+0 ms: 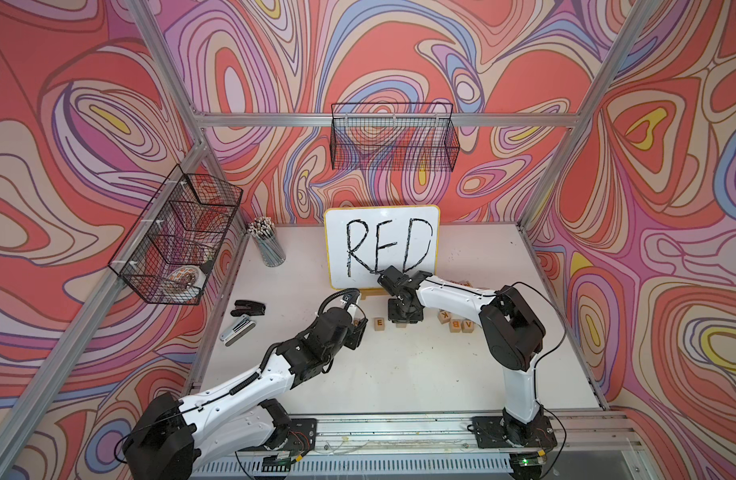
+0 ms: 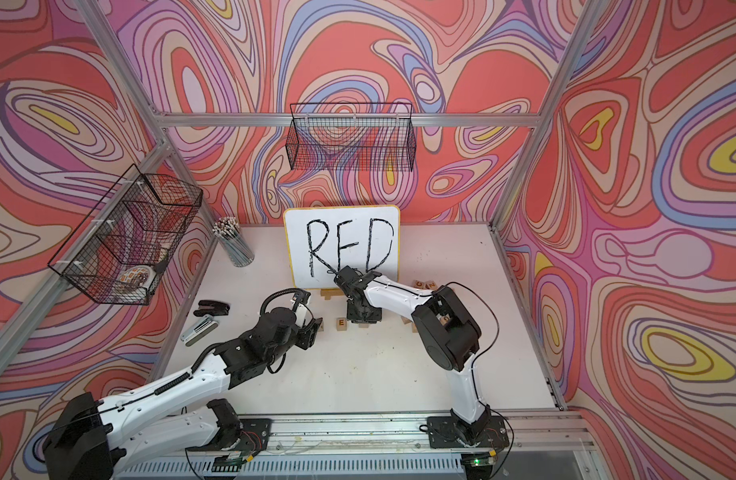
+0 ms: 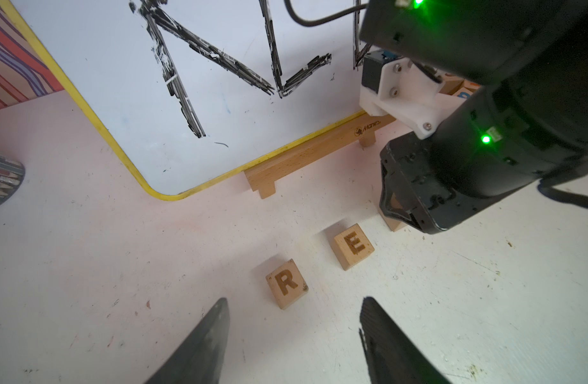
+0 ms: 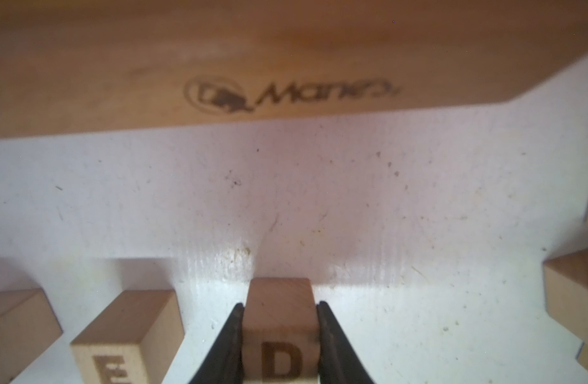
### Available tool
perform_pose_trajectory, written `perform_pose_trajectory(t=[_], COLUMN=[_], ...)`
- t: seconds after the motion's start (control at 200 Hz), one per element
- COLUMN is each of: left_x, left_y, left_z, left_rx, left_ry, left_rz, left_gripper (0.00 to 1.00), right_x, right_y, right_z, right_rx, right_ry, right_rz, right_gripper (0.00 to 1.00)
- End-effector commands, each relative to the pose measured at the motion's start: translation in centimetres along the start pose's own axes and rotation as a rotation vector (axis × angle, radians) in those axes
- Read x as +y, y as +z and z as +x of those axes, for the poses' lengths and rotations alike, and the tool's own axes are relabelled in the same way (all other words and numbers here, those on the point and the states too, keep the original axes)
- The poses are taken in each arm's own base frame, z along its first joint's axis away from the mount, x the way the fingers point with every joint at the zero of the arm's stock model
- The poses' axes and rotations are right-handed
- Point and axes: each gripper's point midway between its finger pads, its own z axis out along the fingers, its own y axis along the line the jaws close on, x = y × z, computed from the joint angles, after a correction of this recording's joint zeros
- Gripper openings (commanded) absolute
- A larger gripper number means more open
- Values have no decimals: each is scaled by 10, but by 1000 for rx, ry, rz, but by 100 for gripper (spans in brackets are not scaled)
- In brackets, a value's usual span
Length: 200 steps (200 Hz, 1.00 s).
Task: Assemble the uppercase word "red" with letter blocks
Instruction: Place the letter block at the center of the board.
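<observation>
The R block (image 3: 287, 288) and E block (image 3: 352, 246), small pale wood cubes with brown letters up, lie flat in front of the board (image 3: 119, 83). The D block (image 4: 281, 332) is there too, pinched by the right gripper (image 4: 281, 303).

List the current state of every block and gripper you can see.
R block: loose on table, letter up.
E block: loose on table, letter up, gap to R block.
D block: clamped in the right jaws, letter up, beside E block.
right gripper: shut on D block.
left gripper: open, empty, near R block.
whiteboard: upright on stand.
</observation>
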Motion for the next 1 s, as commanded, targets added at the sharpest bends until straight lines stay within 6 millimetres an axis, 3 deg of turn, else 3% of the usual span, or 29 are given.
perform_pose_trajectory(t=[0.0, 0.521, 0.997], left_x=[4, 4, 5], left_y=[-1, -1, -2], left_z=[0, 0, 0], left_rx=[-5, -7, -9], left_ry=[-4, -1, -1], left_rz=[-17, -14, -17], left_gripper=[65, 65, 65], right_x=[-1, 1, 8], right_y=[10, 10, -6], right_z=[8, 9, 1], right_rx=[24, 28, 0], right_ry=[-16, -25, -25], right_rz=[25, 24, -15], right_gripper=[29, 36, 45])
